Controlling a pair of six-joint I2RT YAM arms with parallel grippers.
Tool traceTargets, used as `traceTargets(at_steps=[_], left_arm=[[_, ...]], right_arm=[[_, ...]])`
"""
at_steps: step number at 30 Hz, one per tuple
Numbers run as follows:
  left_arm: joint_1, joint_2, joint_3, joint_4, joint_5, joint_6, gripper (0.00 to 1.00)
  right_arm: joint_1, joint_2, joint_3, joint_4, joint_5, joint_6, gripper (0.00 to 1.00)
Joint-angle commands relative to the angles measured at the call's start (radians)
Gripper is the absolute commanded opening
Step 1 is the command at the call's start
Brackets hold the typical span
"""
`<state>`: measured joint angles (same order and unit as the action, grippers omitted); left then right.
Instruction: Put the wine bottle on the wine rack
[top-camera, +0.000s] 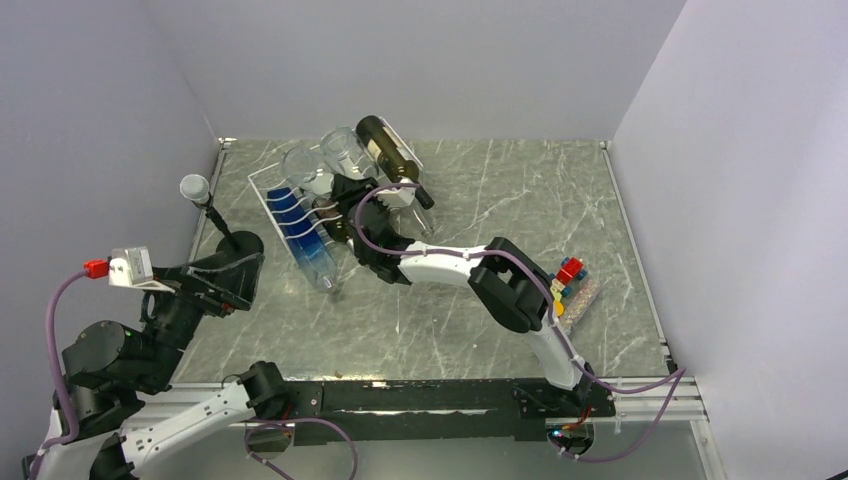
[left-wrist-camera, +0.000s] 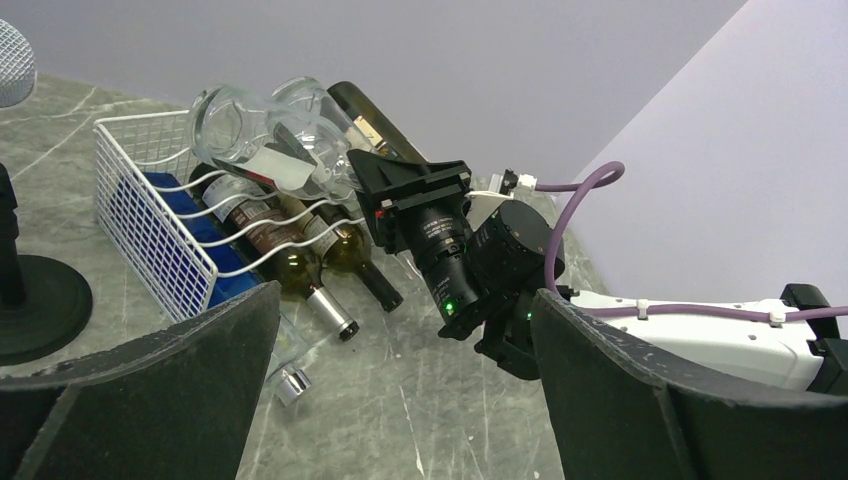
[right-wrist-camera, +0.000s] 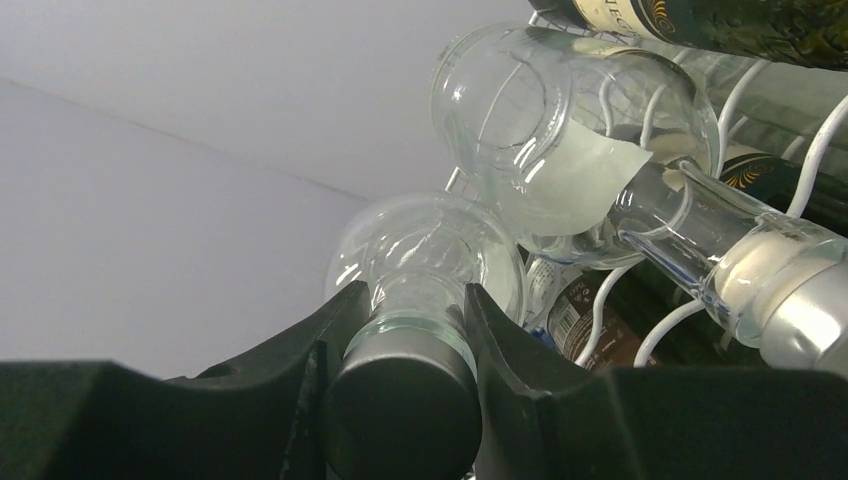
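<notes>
The right gripper (right-wrist-camera: 405, 310) pinches the neck of a clear wine bottle (right-wrist-camera: 432, 250), held at the top row of the white wine rack (left-wrist-camera: 150, 215) near the table's (top-camera: 520, 190) far left corner. The left gripper (left-wrist-camera: 405, 300) is spread wide by the left edge.

The wine rack (left-wrist-camera: 150, 230) sat at the back left of the table (top-camera: 520, 190), close to the back wall. Bottles lay in it, and their necks poked out at the front. The black microphone stand (top-camera: 237, 245) stood just beside the rack on the left, so that side was tight. The right arm (top-camera: 450, 265) lay across the middle of the table. The right gripper (right-wrist-camera: 412, 300) squeezed the neck of a clear bottle (right-wrist-camera: 430, 250) at the rack's front. Some toy blocks (top-camera: 570, 282) sat near the right edge. The stone at the back between the rack and the right wall was bare.
</notes>
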<state>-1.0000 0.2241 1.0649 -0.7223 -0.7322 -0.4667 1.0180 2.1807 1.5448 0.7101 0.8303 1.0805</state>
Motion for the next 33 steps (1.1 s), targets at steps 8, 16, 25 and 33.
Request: traceTargets(at_steps=[8, 16, 25, 33], left_arm=[[0.003, -0.021, 0.012, 0.011, -0.016, 0.001, 0.99], [0.003, -0.035, 0.005, 0.002, -0.027, -0.008, 0.99], [0.003, -0.032, 0.01, -0.005, -0.035, -0.002, 0.99], [0.003, -0.04, 0.012, -0.006, -0.038, -0.001, 0.99]], right_arm=[[0.044, -0.046, 0.078, 0.005, 0.002, 0.239, 0.31], [0.064, -0.024, 0.118, -0.26, -0.063, 0.484, 0.38], [0.067, 0.011, 0.173, -0.446, -0.202, 0.714, 0.42], [0.063, 0.062, 0.198, -0.498, -0.32, 0.846, 0.48]])
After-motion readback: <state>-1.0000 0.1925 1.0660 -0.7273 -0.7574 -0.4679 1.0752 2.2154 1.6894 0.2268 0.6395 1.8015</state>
